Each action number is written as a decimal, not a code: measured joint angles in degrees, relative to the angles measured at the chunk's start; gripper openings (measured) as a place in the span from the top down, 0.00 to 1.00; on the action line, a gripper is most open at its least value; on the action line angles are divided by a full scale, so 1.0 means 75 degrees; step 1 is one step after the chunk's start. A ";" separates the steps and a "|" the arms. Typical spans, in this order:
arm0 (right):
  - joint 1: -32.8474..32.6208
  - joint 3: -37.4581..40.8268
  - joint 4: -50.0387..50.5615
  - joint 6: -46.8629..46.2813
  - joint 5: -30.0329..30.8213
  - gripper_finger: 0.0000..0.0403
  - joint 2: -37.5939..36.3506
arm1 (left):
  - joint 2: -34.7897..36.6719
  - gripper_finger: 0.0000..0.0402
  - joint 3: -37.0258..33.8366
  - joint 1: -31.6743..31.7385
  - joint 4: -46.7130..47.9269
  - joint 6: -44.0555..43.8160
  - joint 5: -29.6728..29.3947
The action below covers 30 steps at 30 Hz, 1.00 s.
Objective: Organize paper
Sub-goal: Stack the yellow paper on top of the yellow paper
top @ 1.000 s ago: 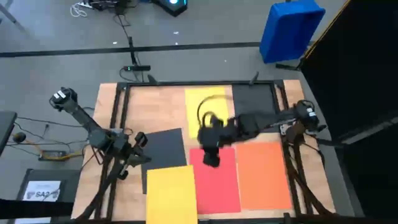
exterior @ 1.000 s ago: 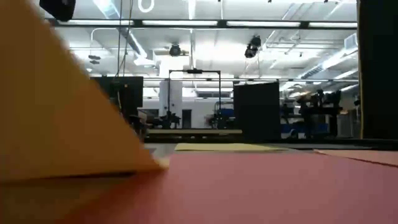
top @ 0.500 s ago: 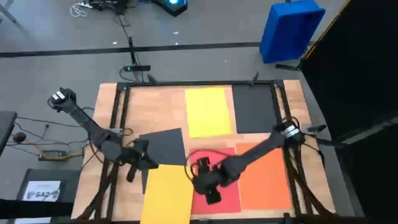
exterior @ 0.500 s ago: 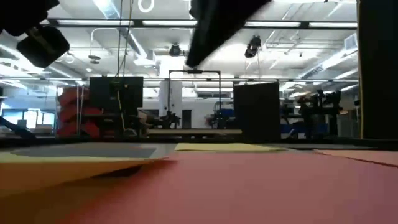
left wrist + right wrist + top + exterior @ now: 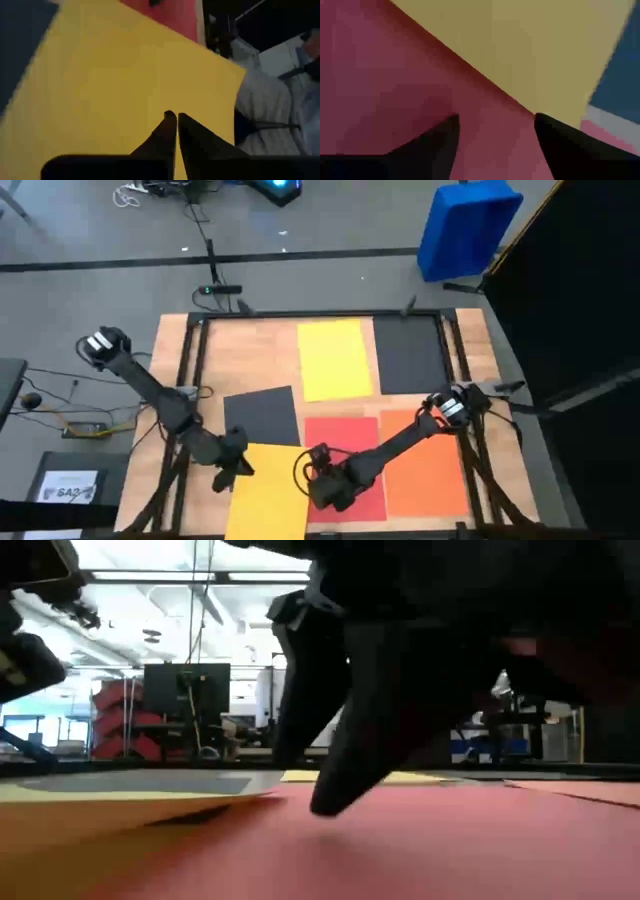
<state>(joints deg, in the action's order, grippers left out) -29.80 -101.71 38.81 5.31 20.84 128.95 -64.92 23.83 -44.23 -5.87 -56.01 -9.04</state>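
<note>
Six paper sheets lie on the table. At the far side are a yellow sheet and a dark one. A second dark sheet lies mid-left, with red and orange sheets near. A near yellow sheet overlaps the red sheet's left edge. My left gripper is shut, its tips over this yellow sheet's left part. My right gripper is open and low over the red sheet, beside the yellow sheet's edge. My left gripper points slanting down at the near yellow sheet with shut fingers; whether the tips touch it, I cannot tell. My right gripper slants down with one fingertip at the red sheet's surface; whether it touches, I cannot tell. Nothing lies between its fingers.
A dark metal frame runs around the wooden table top. A blue bin stands on the floor beyond the far right corner. A white-labelled box and cables lie left of the table.
My right gripper has swung from the table's middle toward the near edge and sunk low over the red sheet. My left gripper has gone down and toward the near edge. The near yellow sheet, raised steeply a second ago, has come down flat and turned slightly.
</note>
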 joint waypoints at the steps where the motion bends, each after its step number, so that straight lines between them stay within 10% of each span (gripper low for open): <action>1: 0.0000 -0.0008 -0.0004 0.0063 0.0017 0.41 -0.0049 | -0.0139 1.00 0.0003 -0.0004 -0.0053 -0.0104 0.0040; 30: 0.0180 -0.0002 -0.1260 0.1788 -0.0665 0.40 0.0179 | -0.2781 1.00 0.0001 -0.0003 -0.1742 -0.0802 0.1406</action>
<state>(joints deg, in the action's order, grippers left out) -28.45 -101.73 29.36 18.72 15.85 130.30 -85.78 23.84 -44.25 -18.93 -62.02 1.51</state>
